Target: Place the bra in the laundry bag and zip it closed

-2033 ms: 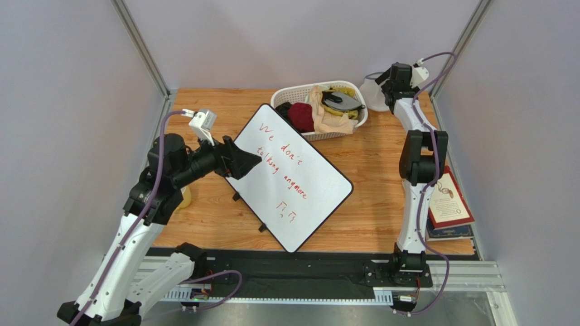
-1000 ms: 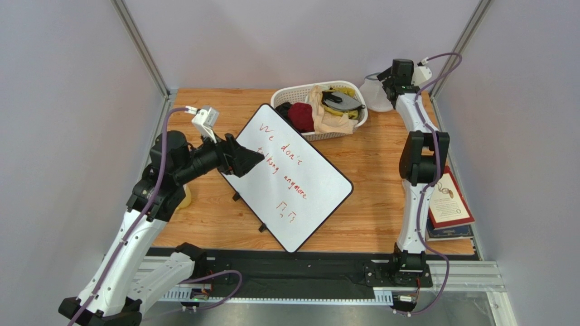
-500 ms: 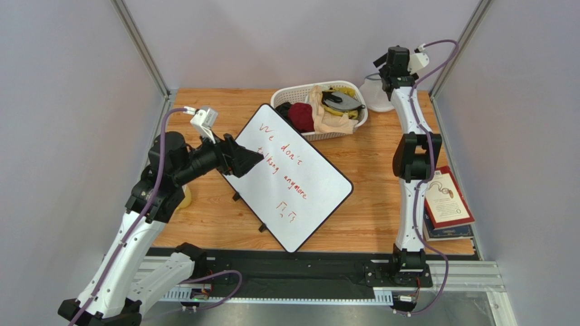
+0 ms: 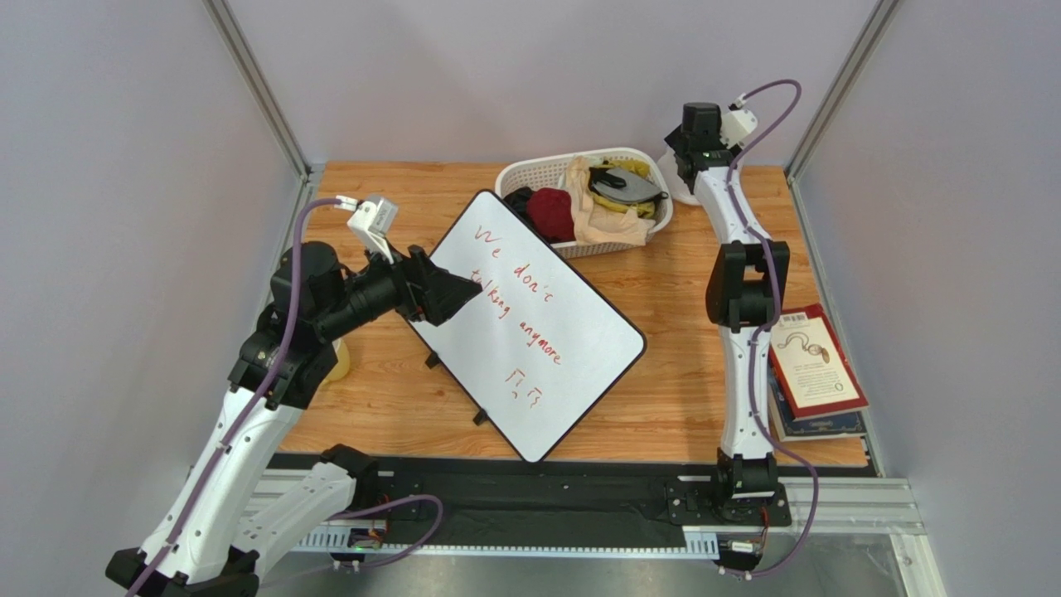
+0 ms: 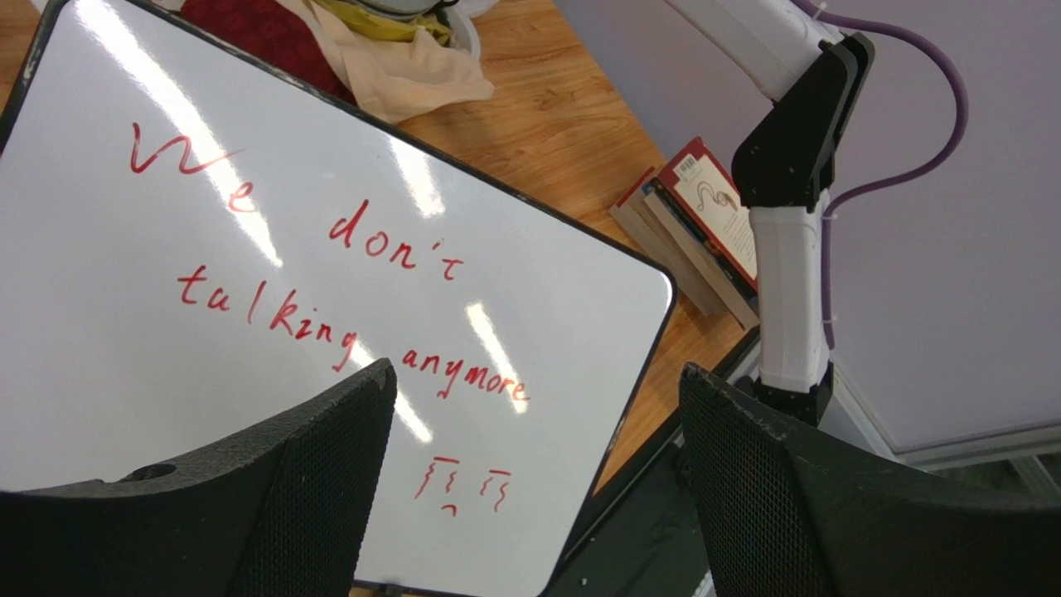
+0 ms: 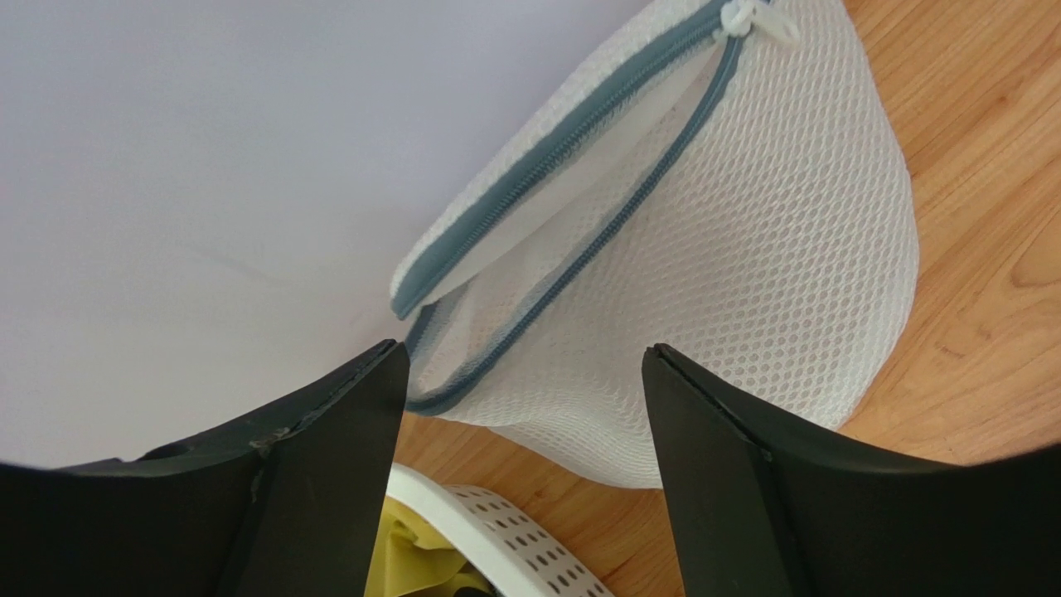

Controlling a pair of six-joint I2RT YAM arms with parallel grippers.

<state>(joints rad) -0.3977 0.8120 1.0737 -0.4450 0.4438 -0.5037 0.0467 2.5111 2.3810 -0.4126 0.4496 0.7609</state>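
Observation:
The laundry bag [image 6: 747,249], white mesh with a grey zipper band, stands on the wood at the back right, its zipper partly open. My right gripper [image 6: 523,351] is open and empty just above its lower edge, between the bag and the basket; in the top view this gripper [image 4: 683,156] is at the table's back edge. The bra [image 4: 620,184], dark grey and rounded, lies on top of other clothes in the white basket [image 4: 598,245]. My left gripper [image 5: 536,371] is open and empty above the whiteboard [image 4: 536,323], far from both.
The tilted whiteboard with red writing fills the table's middle. The basket also holds dark red, beige and yellow garments [image 6: 399,547]. Books [image 4: 816,373] lie at the right edge. A yellowish object [image 4: 339,361] sits under the left arm. Walls close in on three sides.
My right arm has moved slightly left and is still at the bag. The left arm has barely moved.

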